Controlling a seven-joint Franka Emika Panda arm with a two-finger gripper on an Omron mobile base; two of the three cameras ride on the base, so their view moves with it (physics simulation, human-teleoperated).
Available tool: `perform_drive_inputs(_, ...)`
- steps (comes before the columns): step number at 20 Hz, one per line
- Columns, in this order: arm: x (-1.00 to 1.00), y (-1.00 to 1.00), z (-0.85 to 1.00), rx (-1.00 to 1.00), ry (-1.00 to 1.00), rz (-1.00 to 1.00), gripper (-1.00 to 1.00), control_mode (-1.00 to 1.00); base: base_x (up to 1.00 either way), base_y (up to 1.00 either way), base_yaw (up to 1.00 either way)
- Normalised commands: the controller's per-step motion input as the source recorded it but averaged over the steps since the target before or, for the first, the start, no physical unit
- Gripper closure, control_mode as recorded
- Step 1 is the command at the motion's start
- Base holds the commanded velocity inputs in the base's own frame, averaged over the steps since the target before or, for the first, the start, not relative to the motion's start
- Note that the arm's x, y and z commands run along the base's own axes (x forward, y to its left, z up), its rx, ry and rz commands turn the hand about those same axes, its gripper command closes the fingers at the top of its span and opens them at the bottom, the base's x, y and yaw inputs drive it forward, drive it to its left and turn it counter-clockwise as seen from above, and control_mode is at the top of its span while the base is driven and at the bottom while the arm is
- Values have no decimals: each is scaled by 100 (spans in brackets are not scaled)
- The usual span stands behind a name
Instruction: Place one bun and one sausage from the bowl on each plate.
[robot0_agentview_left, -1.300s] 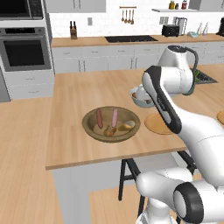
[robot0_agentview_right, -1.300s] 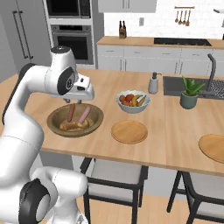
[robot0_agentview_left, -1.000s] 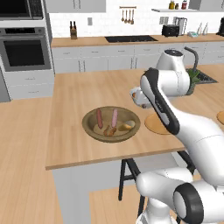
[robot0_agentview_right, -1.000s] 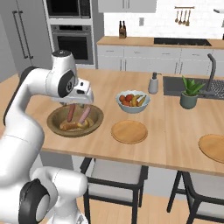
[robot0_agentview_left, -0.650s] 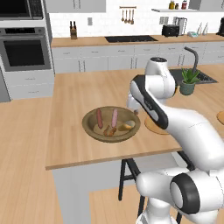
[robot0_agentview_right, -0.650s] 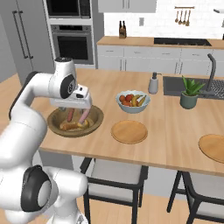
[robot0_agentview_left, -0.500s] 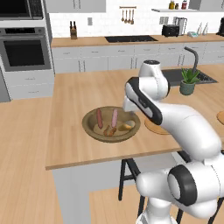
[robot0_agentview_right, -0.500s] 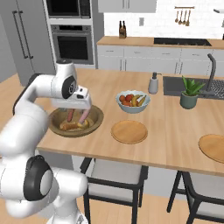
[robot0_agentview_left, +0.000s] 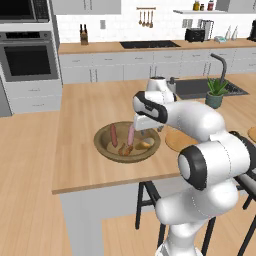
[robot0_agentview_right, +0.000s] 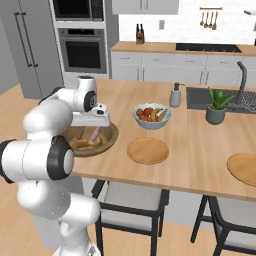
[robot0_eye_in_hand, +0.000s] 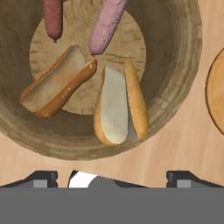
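Tool (robot0_eye_in_hand: 112, 177) hangs over the near rim of the bowl (robot0_eye_in_hand: 175, 83), tips spread wide, nothing held. Left to right ahead of it: red sausage (robot0_eye_in_hand: 53, 18), left bun (robot0_eye_in_hand: 57, 83), pink sausage (robot0_eye_in_hand: 106, 26), right bun (robot0_eye_in_hand: 120, 105) just ahead of the tips, nearer plate (robot0_eye_in_hand: 215, 89) off to the right on the surface (robot0_eye_in_hand: 188, 148). Best move, I judge: reach forward, drop straight on the right bun, close across its width. Arm bent over the bowl, hand pointing down.
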Motion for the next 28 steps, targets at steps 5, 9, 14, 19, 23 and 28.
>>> perform_drive_inputs(5,44,3,-34,0,3,8,-100,-100,0,0,0)
perform_drive_inputs(9,21,2,-37,0,0,5,-100,-100,0,0,0)
perform_drive_inputs(14,1,0,-42,-1,0,4,-100,-100,0,0,0)
perform_drive_inputs(19,0,7,-29,-1,0,0,-100,-100,0,0,0)
perform_drive_inputs(23,0,0,-18,0,0,1,-100,-100,0,0,0)
perform_drive_inputs(28,7,1,-19,0,0,0,-100,-100,0,0,0)
